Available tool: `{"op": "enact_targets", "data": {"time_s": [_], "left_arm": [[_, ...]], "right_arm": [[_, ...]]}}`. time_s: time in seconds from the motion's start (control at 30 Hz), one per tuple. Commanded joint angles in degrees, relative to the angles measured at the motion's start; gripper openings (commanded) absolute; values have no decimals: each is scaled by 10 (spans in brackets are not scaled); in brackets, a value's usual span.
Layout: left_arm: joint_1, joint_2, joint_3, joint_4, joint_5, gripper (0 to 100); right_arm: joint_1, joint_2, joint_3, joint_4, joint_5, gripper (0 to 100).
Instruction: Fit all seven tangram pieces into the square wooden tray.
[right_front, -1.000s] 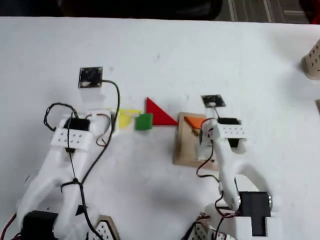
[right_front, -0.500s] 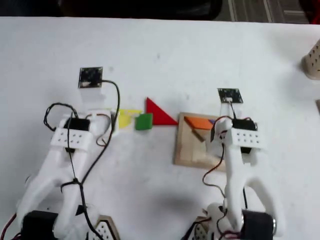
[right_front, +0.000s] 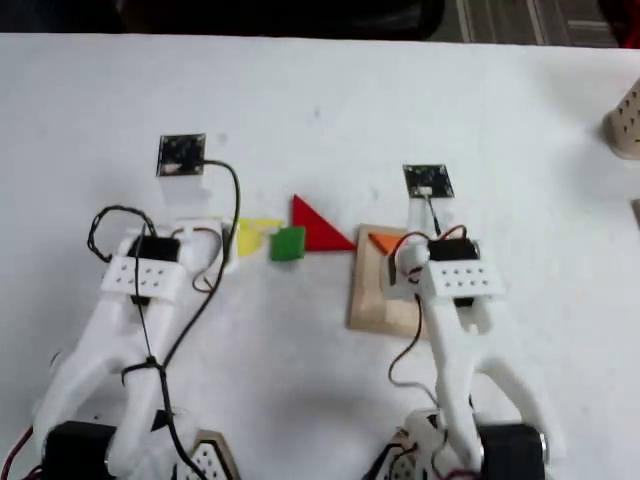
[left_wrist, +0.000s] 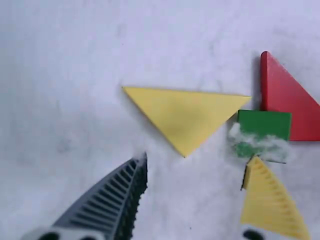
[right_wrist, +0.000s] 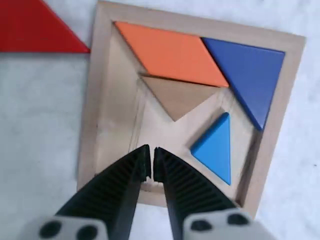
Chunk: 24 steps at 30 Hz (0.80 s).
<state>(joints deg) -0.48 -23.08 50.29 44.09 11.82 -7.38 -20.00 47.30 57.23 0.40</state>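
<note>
Over the near edge of the tray (right_wrist: 97, 75), the right gripper (right_wrist: 150, 152) hung clenched and empty. The left gripper (left_wrist: 197, 160) gaped by the yellow triangle (left_wrist: 187, 115), likely to grasp it.

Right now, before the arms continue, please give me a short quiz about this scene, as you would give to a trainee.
1. True or false: the green square lies inside the square wooden tray.
2. How many pieces lie in the tray? A three, B four, C five.
3. Fill in: the right gripper, above the tray, is ____ (open or shut).
Key: 1 false, it lies on the table beside the red triangle; 2 B; 3 shut.
</note>
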Motion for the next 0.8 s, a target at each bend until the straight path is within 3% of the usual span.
{"op": "enact_targets", "data": {"time_s": [0.0, 0.23, 0.77], "left_arm": [[-3, -23, -1, -16, 3, 324], [-2, -23, -1, -17, 3, 324], [-2, -23, 7, -28, 3, 324]], "right_arm": [[22, 45, -23, -52, -6, 17], [86, 67, -24, -62, -1, 16], [125, 73, -19, -60, 0, 16]]}}
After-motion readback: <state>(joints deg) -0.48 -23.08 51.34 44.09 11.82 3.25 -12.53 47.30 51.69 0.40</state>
